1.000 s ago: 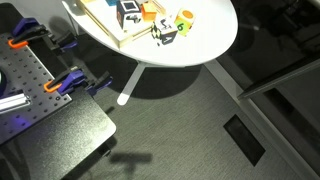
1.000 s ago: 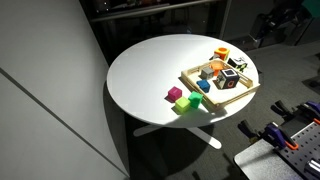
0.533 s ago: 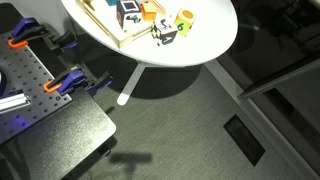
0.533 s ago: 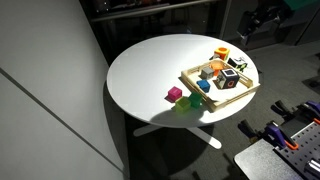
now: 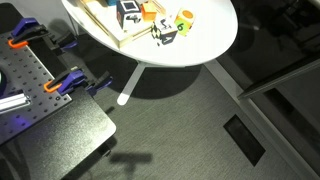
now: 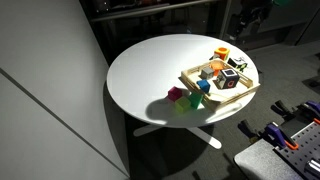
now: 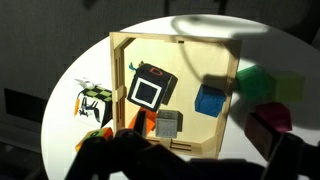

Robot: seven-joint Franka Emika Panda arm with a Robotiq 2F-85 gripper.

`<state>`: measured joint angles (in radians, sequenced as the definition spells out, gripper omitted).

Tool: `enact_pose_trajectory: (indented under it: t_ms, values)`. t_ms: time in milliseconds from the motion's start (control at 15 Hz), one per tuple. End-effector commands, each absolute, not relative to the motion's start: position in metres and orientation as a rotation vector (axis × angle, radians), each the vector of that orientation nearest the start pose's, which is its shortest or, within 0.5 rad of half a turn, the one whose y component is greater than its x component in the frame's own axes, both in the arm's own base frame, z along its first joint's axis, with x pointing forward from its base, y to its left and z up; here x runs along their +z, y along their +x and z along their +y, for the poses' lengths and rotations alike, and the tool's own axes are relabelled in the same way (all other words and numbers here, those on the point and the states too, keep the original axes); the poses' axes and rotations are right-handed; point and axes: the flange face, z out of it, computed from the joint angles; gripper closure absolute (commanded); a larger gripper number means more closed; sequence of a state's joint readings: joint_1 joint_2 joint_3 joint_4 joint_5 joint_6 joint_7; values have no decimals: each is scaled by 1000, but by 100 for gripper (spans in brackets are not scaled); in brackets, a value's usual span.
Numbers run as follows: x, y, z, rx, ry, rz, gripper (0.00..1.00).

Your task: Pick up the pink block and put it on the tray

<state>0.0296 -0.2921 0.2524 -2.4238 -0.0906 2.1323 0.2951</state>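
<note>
The pink block [image 6: 175,94] sits on the white table, outside the tray, next to a green cube [image 6: 186,104]. In the wrist view the pink block [image 7: 270,121] looks dark magenta in shadow, just right of the tray's rim. The light-wood tray [image 6: 196,84] holds several cubes and also shows in the wrist view [image 7: 120,70]. My gripper [image 7: 200,166] hangs high above the tray's near edge, its dark fingers spread wide and empty. In an exterior view it [image 6: 248,14] is over the table, to one side of the pink block.
In the tray lie a black-and-white cube [image 7: 150,89], a blue cube [image 7: 210,101], a grey cube [image 7: 168,125] and an orange cube [image 7: 100,132]. The green cube [image 7: 258,82] lies beside the pink block. A perforated bench with orange clamps [image 5: 45,75] stands near the table.
My arm has moved in from the side towards the table, and its shadow now falls on the pink and green cubes. The cubes and tray have not moved.
</note>
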Motion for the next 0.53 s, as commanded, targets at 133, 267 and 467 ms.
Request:
enact_pose_trajectory:
  t_ms: [133,267,467]
  values:
    - [403,461,121,21,-3262,-430,0]
    - [397,470,122,23,-3244,-533,0]
    - [390,483,126,1,-3201,-652,0]
